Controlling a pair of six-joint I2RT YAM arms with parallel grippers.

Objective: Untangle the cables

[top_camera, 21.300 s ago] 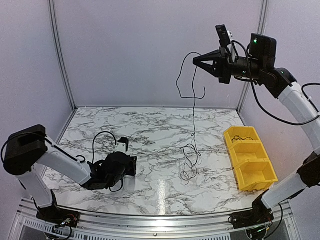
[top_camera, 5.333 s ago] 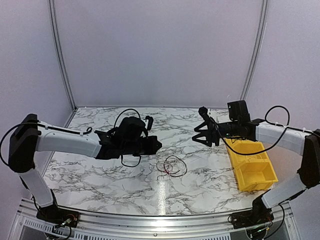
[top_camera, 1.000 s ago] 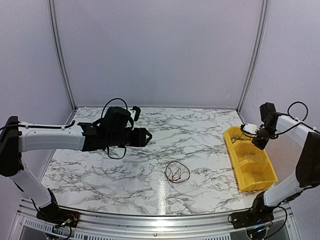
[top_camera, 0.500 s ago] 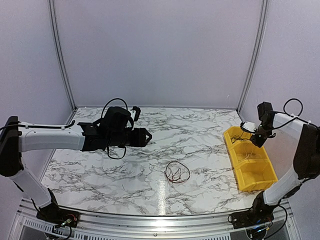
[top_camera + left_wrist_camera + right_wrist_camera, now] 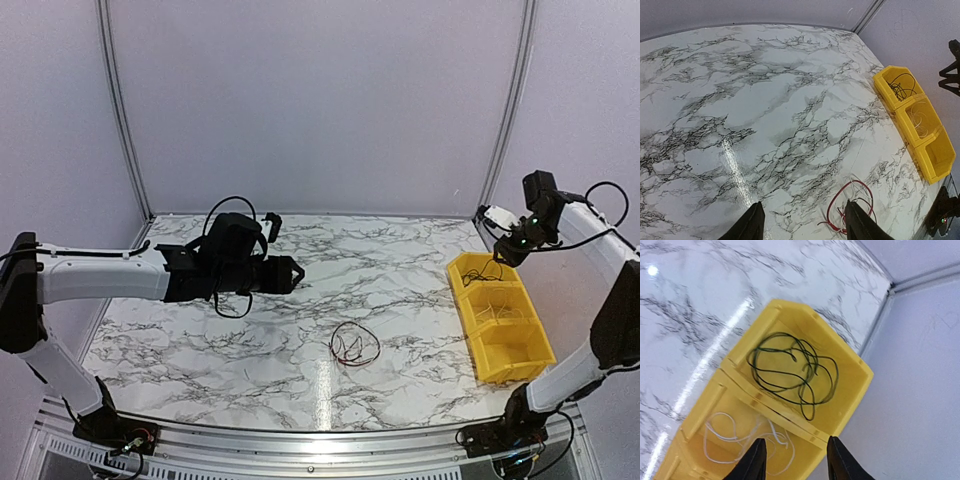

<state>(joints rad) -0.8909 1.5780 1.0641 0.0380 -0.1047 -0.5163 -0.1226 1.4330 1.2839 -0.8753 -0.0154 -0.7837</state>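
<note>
Hovering empty with fingers apart, right tool overlooks yellow bin holding black cable at centre and white cable lower left; red cable lies lower-centre on worktop; left tool likewise apart.

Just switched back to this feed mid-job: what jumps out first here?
The yellow bin at the right edge of the table, with a black cable coiled in its far compartment and a white cable in the middle one. The right claw hangs open above it, empty. Near the table's middle lies a small tangle with a red cable in it.
</note>
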